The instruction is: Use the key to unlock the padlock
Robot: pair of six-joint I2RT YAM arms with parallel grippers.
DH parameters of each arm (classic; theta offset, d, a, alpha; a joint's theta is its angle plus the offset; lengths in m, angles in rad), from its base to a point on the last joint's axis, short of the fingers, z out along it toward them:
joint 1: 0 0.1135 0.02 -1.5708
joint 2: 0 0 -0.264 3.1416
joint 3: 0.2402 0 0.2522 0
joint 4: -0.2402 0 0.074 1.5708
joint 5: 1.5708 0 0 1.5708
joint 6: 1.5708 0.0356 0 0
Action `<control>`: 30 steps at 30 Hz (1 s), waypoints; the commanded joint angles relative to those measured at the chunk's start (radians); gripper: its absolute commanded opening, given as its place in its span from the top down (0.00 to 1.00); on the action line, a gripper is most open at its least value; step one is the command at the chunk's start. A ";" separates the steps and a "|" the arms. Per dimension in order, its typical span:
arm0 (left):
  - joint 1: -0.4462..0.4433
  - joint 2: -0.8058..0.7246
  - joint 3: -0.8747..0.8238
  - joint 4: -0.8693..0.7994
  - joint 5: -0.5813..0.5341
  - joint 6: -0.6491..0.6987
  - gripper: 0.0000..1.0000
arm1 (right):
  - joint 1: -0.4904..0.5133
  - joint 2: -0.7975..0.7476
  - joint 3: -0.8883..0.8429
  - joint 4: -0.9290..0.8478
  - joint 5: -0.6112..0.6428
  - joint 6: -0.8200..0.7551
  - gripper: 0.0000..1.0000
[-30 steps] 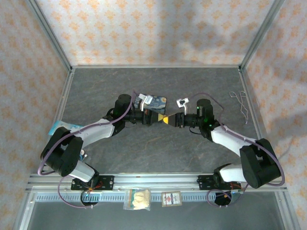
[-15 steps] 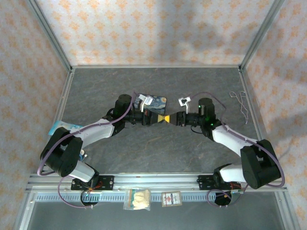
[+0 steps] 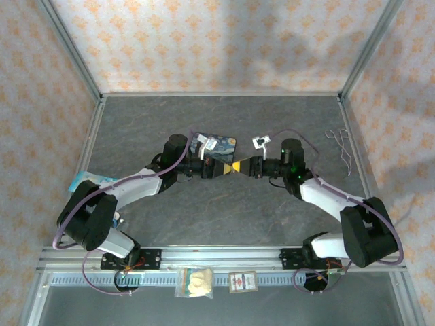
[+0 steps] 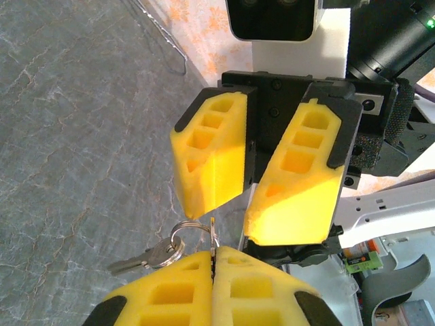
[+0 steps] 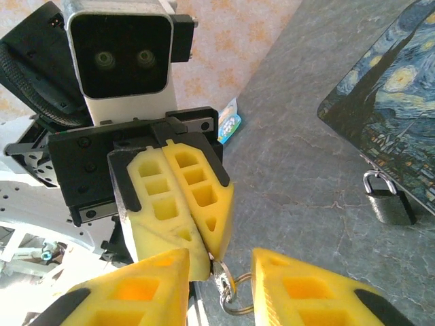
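While the left pincer (image 4: 213,252) is clamped shut on the key (image 4: 213,235), the right pincer (image 5: 219,261) stands part-open, gripping nothing. The padlock (image 5: 389,202) sits apparently locked mid-tabletop (image 5: 299,156), toward the far edge; insertion remains.

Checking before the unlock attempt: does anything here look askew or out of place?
Yes. A second key dangles sideways off its ring, ungripped: the shut left gripper pinches only one key, between the right gripper's open jaws. The padlock sits apart on the table beside the painted box.

Overhead rear overview; wrist views close, face-to-face
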 commanded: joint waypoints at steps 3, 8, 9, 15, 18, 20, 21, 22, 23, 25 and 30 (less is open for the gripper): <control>-0.013 -0.011 0.025 0.055 0.021 -0.022 1.00 | 0.017 0.021 -0.022 0.064 -0.024 0.014 0.73; -0.014 -0.015 0.024 0.069 0.022 -0.028 1.00 | 0.022 0.022 -0.026 0.079 -0.024 0.021 0.80; -0.014 -0.016 0.022 0.069 0.022 -0.028 1.00 | 0.022 0.019 -0.027 0.079 -0.023 0.021 0.83; -0.015 -0.018 0.016 0.082 0.001 -0.028 1.00 | 0.022 0.017 -0.032 0.081 -0.032 0.027 0.95; -0.015 -0.016 0.014 0.094 -0.027 -0.064 1.00 | 0.022 0.010 -0.039 0.082 -0.032 0.034 0.93; -0.016 -0.009 0.014 0.113 -0.039 -0.080 1.00 | 0.023 0.005 -0.041 0.089 -0.032 0.039 0.93; -0.014 -0.006 0.013 0.131 -0.040 -0.093 1.00 | 0.024 0.005 -0.043 0.094 -0.032 0.043 0.93; -0.015 0.001 0.008 0.155 -0.041 -0.109 1.00 | 0.025 0.003 -0.043 0.104 -0.032 0.050 0.92; -0.017 0.006 0.006 0.173 -0.041 -0.122 1.00 | 0.026 0.003 -0.043 0.116 -0.034 0.059 0.91; -0.019 0.014 0.009 0.181 -0.042 -0.129 1.00 | 0.033 0.006 -0.043 0.123 -0.035 0.066 0.87; -0.022 0.016 0.014 0.182 -0.052 -0.130 1.00 | 0.047 0.016 -0.048 0.132 -0.030 0.072 0.92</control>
